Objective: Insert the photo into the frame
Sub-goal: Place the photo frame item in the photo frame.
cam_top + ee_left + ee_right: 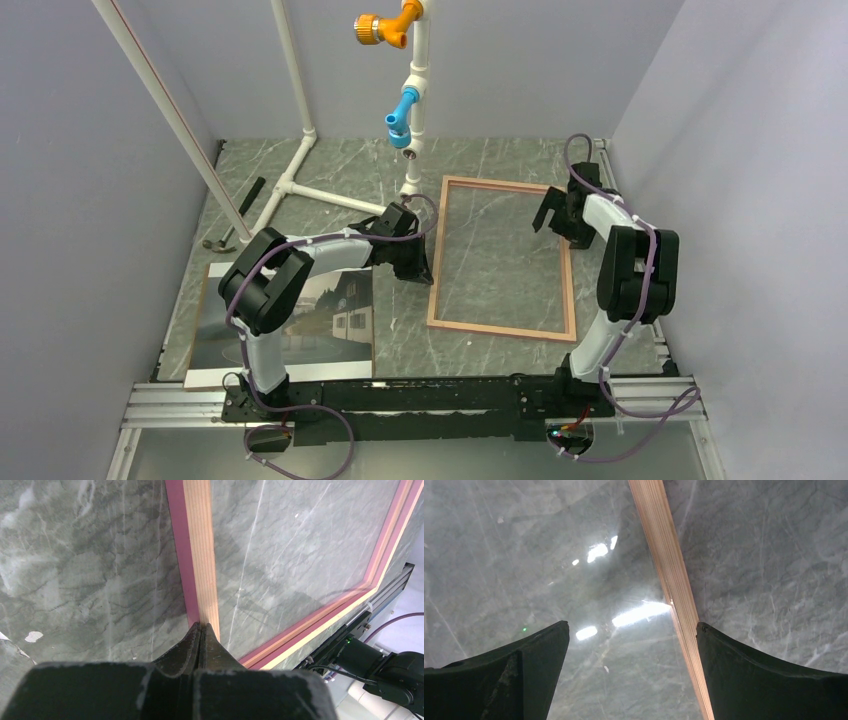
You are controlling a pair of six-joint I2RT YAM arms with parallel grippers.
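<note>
The thin pink-and-tan wooden picture frame (500,327) lies reverse-up toward 3 o'clock on the marbled green desk (480,160), apparently steadied for loading: the left gripper (202,627), fingers together, touches its 9 o'clock rail, the right gripper (633,627) gapes astride the opposite rail, and the glossy house photo (330,310) waits at 8 o'clock.

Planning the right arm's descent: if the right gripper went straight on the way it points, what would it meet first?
Likely the frame: its wooden rail runs between the fingers of the open right gripper, depth unclear.
</note>
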